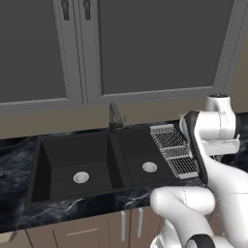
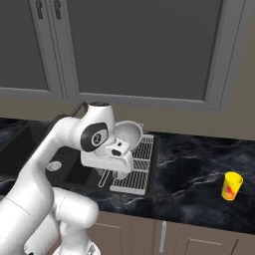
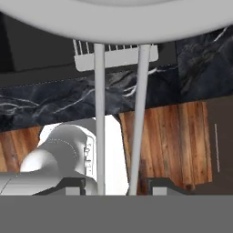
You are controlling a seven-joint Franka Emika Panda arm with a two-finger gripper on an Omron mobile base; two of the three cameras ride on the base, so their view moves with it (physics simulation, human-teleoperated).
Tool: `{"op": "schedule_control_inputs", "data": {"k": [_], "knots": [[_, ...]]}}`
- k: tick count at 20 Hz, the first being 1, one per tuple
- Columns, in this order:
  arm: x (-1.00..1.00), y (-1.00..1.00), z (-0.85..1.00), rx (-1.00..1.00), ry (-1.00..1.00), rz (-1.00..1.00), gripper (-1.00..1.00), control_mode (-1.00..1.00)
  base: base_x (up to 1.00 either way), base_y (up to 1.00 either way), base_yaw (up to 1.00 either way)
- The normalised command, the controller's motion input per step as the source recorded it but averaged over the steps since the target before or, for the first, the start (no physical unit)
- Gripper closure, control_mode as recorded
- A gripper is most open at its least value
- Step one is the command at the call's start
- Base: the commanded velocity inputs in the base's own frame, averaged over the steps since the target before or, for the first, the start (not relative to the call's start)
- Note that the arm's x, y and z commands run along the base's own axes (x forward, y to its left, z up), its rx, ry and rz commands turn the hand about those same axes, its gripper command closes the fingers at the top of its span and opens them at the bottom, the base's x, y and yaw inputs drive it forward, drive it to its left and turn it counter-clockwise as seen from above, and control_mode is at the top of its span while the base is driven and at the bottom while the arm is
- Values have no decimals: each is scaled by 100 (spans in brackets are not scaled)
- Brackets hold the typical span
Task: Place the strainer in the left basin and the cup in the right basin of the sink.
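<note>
The silvery strainer [image 2: 129,134] hangs tilted just over the wire rack, its thin wire handle running down toward me. My gripper [image 2: 118,174] is shut on that handle. In the hand view the strainer's rim [image 3: 127,25] arches across the top, and the handle's two wires drop between my gripper's [image 3: 116,185] tips. The yellow cup [image 2: 231,186] stands upright on the dark counter far to the right, well apart from the gripper. In the sink, the wide left basin [image 1: 60,162] and the narrow right basin [image 1: 138,150] hold nothing but their round drains.
A flat wire drying rack [image 1: 173,147] lies along the right edge of the right basin. The dark curved faucet [image 1: 115,117] rises behind the divider between the basins. Grey cabinet doors hang above the black marbled countertop [image 2: 189,169].
</note>
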Motion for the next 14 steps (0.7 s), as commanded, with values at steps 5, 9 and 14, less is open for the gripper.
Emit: {"op": "schedule_control_inputs", "data": {"k": [5, 9, 14], "knots": [[0, 56, 9, 0, 5, 16, 100, -100, 0, 0, 0], [0, 54, 3, 0, 6, 17, 100, -100, 0, 0, 0], [0, 58, 5, 0, 11, 16, 100, -100, 0, 0, 0]]}}
